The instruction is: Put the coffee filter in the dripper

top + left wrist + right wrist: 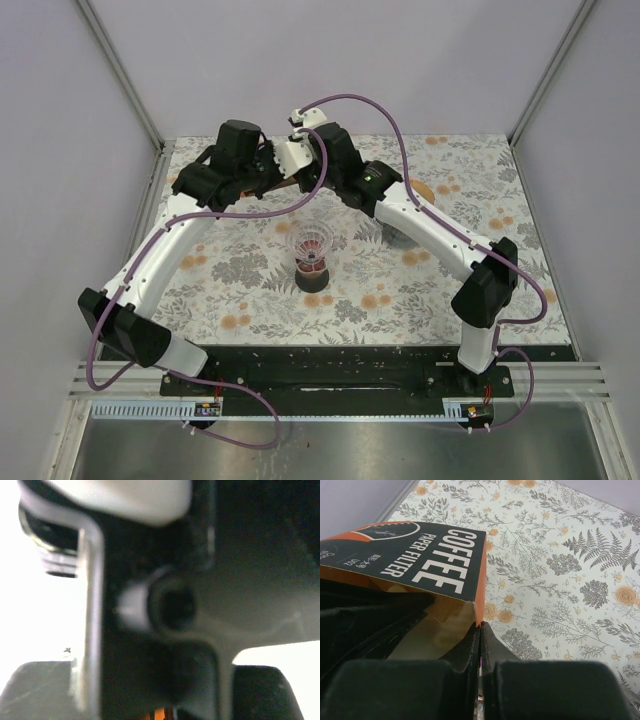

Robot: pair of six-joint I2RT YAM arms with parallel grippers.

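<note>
Both tools pressed together: right tool (479, 645) apparently pinching filter box (420, 565) edge, left tool (272, 172) catch unseen. Draw one filter slowly.

The dark face of the box (435, 555) is showing "COFFEE" in big white letters, with "PAPER FILTER" running smaller beside it; the tinier print is blurring out.

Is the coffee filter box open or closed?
Open. The right wrist camera looks into the box through its open end, showing the brown inside.

Robot lab cell: aluminium frame (120, 70), blank walls (340, 60).
</note>
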